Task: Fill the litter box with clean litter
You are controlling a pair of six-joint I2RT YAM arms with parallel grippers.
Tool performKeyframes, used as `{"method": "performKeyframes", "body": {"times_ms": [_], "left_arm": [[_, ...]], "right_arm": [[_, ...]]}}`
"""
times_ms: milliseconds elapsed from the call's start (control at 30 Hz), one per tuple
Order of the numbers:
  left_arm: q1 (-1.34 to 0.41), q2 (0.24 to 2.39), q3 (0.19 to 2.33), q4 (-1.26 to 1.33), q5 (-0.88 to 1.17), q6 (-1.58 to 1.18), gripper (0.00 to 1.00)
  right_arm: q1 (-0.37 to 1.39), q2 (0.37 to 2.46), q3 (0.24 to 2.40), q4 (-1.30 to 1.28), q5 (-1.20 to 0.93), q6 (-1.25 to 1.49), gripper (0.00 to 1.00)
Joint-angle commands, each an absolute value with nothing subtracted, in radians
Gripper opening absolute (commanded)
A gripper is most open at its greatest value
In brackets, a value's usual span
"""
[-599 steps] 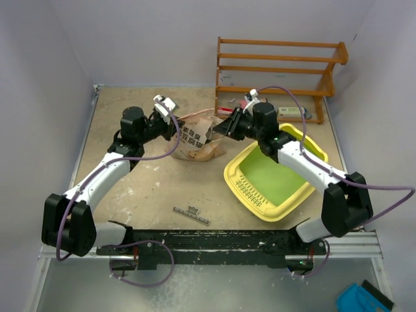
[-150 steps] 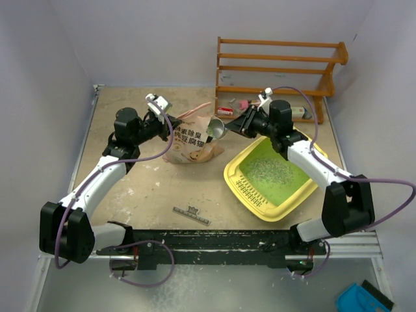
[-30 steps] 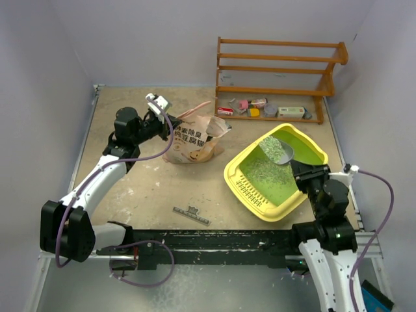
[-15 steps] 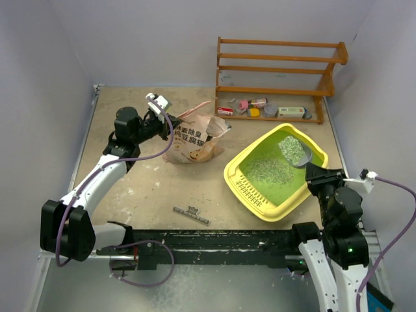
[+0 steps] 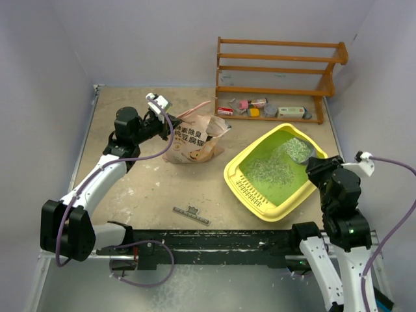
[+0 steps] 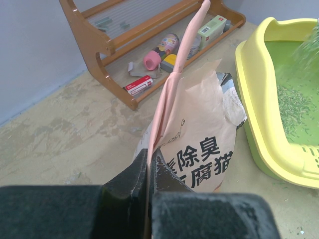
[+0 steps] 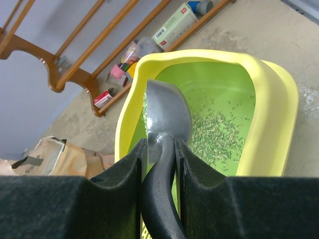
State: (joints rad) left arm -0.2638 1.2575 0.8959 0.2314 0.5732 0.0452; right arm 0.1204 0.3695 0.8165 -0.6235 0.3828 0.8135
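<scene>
At frame right, the right gripper (image 7: 158, 149) is clamping a tilted scoop (image 7: 167, 112), risking clean litter (image 7: 217, 132) overshooting the litter box (image 7: 279, 99) rim.

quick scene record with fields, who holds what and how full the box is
left fingers: shut on the litter bag's pink top strip
right fingers: shut on the metal scoop handle
metal scoop: tipped over the litter box
litter: thin scatter, green floor mostly bare
behind: wooden rack with small items

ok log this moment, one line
left gripper shut on bag top | right gripper shut on scoop | scoop over litter box | clean litter scattered inside
</scene>
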Motion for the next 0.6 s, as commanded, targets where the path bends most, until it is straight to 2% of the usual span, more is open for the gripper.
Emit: {"method": "performKeyframes", "body": {"times_ms": [0,567], "left_arm": [[-0.260,1.251,0.945,0.307,0.592,0.041,0.00],[-0.260,1.257,0.947,0.303,0.591,0.042,0.00]], "right_arm": [[0.120,0.423,0.901,-0.484,0.421,0.747,0.00],[0.120,0.557,1.085,-0.564,0.541,0.544,0.00]]}}
